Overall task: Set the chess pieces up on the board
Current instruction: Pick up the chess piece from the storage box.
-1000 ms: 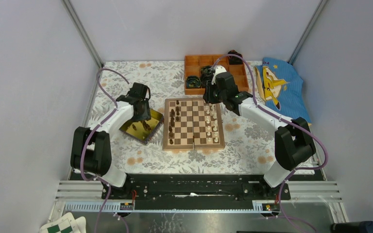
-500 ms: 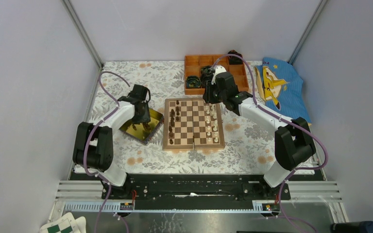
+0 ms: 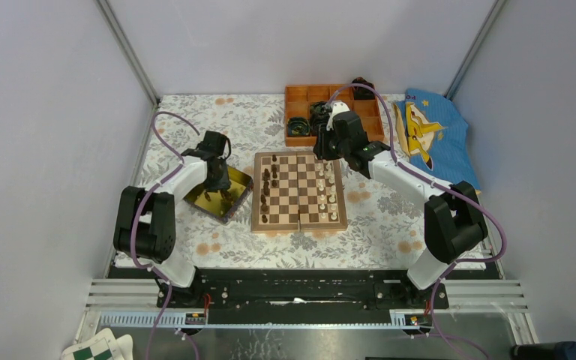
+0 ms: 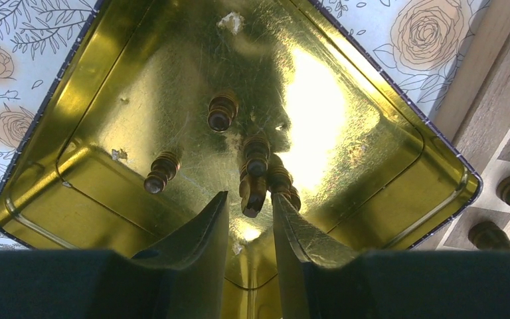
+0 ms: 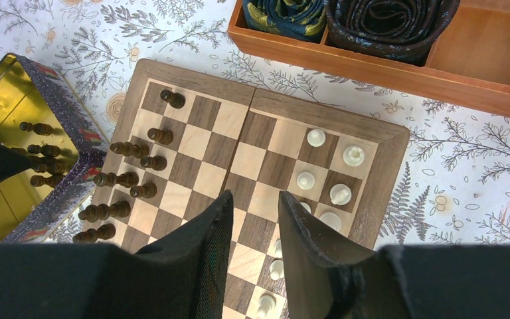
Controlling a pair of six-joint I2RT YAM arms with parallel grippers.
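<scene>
- Black jaws of the left gripper point(image 4: 249, 197) stand narrow either side of a dark piece point(image 4: 253, 181) lying in the gold tray point(image 4: 139, 80); gripped or not, I can't tell.
- Right gripper point(image 5: 255, 194) hovers above the board point(image 5: 202, 181), jaws slightly apart, empty.
- The board sits just beside the tray.
- Dark chessmen point(image 5: 125, 149) line its tray side, cream chessmen point(image 5: 316, 137) the opposite side.

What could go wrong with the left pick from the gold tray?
1. The left gripper straddles touching dark pieces in the gold tray; closing may take two or flick one away.
2. The right gripper hovers over cream pieces on the board; a descent might topple them.
</scene>
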